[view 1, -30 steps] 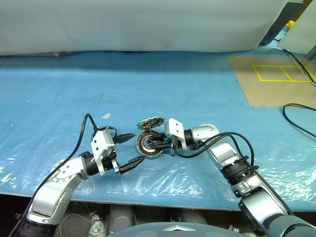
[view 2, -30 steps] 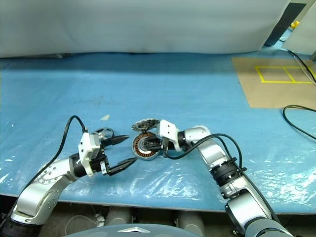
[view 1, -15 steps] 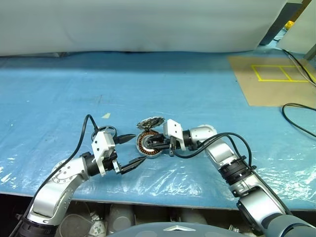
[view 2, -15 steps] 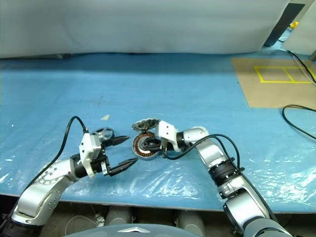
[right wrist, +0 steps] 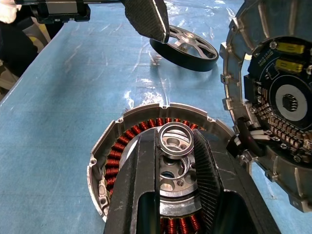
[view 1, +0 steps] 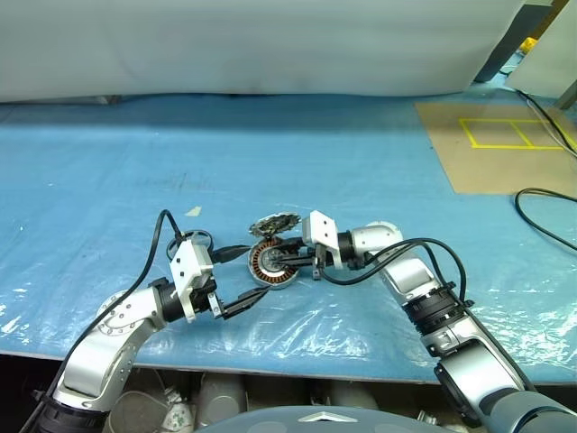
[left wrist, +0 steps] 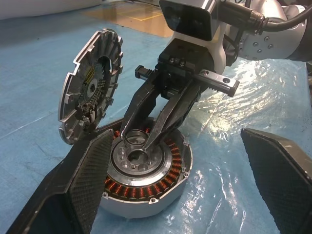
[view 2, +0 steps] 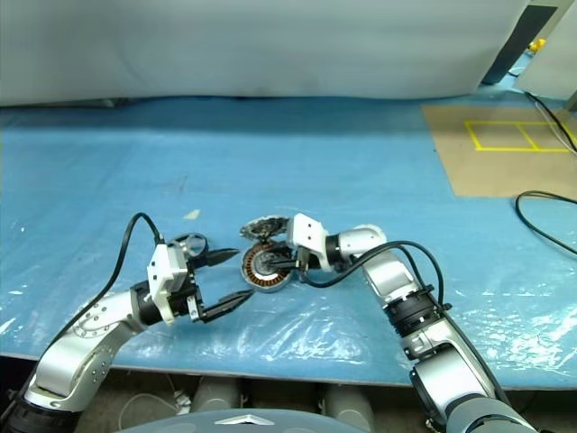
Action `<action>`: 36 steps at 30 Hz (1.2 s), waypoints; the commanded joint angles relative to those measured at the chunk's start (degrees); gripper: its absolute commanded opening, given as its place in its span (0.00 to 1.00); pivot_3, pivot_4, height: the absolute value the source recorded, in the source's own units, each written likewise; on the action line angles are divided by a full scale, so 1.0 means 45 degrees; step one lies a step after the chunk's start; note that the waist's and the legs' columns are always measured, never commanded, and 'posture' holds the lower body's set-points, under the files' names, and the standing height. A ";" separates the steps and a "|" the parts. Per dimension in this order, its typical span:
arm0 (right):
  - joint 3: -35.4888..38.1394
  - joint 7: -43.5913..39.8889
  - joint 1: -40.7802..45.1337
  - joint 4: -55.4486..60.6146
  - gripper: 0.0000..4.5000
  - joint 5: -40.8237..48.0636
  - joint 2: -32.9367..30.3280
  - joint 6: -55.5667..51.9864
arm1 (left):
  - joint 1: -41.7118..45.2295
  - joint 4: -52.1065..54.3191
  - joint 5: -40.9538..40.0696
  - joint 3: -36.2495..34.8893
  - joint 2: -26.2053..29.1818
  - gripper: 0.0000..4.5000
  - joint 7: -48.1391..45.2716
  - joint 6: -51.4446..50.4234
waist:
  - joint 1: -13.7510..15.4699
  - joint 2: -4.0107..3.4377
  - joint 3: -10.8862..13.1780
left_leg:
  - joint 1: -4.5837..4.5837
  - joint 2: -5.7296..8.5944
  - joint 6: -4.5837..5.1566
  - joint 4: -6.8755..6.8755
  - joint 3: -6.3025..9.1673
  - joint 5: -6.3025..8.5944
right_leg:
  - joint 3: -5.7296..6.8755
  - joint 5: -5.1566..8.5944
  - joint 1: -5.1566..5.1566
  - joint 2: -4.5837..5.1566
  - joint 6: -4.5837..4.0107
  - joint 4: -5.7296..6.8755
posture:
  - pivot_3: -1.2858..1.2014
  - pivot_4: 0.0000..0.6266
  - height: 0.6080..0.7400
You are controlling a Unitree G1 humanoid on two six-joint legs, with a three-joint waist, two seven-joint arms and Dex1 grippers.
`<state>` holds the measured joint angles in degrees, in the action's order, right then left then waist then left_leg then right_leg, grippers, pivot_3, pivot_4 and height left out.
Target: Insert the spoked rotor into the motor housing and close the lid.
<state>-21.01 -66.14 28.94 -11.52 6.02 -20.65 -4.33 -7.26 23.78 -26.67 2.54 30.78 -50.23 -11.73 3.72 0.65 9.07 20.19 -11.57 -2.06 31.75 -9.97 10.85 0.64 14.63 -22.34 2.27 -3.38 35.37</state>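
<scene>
Right wrist view: my right claw [right wrist: 176,146] looks clamped on a small metal ring [right wrist: 174,140] over the motor housing [right wrist: 109,146]; spoked rotor [right wrist: 187,47] lies beyond, nearer my wide-open left claw [view 1: 240,275].

The motor housing [view 1: 271,264] lies on the table [view 1: 361,171], near its front edge. The lid [view 1: 275,224] stands tilted just behind the housing and touches it. The spoked rotor [view 2: 188,244] lies flat on the table to the left of the housing. The left gripper [view 1: 240,277] is between rotor and housing. The right gripper [left wrist: 139,141] reaches from the right, its tips over the housing's centre, around a small ring [right wrist: 174,140].
</scene>
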 commanded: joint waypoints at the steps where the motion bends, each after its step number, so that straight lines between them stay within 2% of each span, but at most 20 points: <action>1: -0.0107 -0.0036 0.0078 0.0040 0.13 -0.0067 0.0074 0.0160 | 0.0039 0.0206 -0.0003 -0.0006 -0.0072 0.98 -0.0020 0.0238 | 0.0000 0.0000 0.0000 | 0.0000 -0.0001 0.0000 0.0000 0.0000 0.0000 | 0.0000 0.0000 -0.0001 0.0000 0.0000 0.0000 | 0.52 0.24 1.00; 19: -0.0257 0.0165 -0.0045 -0.0801 0.13 -0.0710 0.0114 0.0828 | 0.0076 0.0012 0.0086 -0.0016 -0.0106 0.98 -0.0063 0.0393 | -0.0003 0.0000 0.0000 | 0.0002 -0.0001 -0.0001 0.0003 -0.0001 0.0000 | 0.0000 0.0002 -0.0006 0.0000 -0.0003 0.0010 | 0.52 0.24 1.00; 21: -0.0212 0.0245 -0.0068 -0.0884 0.31 -0.0766 0.0132 0.1013 | 0.0074 0.0012 0.0096 -0.0017 -0.0105 0.98 -0.0065 0.0407 | -0.0003 0.0000 0.0000 | -0.0001 -0.0001 0.0000 0.0003 -0.0001 0.0000 | -0.0001 0.0002 -0.0004 0.0000 -0.0003 0.0011 | 0.52 0.24 1.00; 25: -0.0226 0.0291 -0.0166 -0.0640 0.58 -0.0761 0.0047 0.0831 | 0.0027 0.0033 0.0078 -0.0054 -0.0090 0.98 -0.0074 0.0409 | 0.0000 0.0000 0.0000 | -0.0001 0.0000 0.0000 0.0004 -0.0002 0.0000 | -0.0001 0.0002 -0.0004 0.0001 -0.0004 0.0012 | 0.52 0.24 1.00; 35: 0.0709 -0.0265 0.0254 0.0709 0.58 0.0784 -0.0228 -0.0904 | -0.0043 0.0018 -0.0011 -0.0127 -0.0055 0.98 -0.0131 0.0359 | 0.0019 0.0000 0.0000 | 0.0004 0.0000 0.0001 0.0005 -0.0001 0.0001 | -0.0001 0.0003 -0.0005 0.0001 -0.0005 0.0011 | 0.52 0.24 1.00; 36: 0.0761 -0.0321 0.0326 0.0820 0.53 0.0950 -0.0204 -0.1089 | -0.0026 0.0008 -0.0018 -0.0124 -0.0059 0.98 -0.0128 0.0343 | 0.0019 -0.0002 0.0001 | 0.0004 -0.0001 0.0001 0.0005 -0.0001 0.0001 | -0.0001 0.0003 -0.0007 0.0000 -0.0005 0.0011 | 0.52 0.24 1.00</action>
<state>-19.22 -66.77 28.83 -10.90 7.66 -21.71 -7.99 -7.39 23.01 -26.26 2.60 30.52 -50.49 -11.08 3.81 0.64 9.07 20.20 -11.58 -2.06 31.77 -9.97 10.85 0.63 14.65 -22.38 2.27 -3.40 35.43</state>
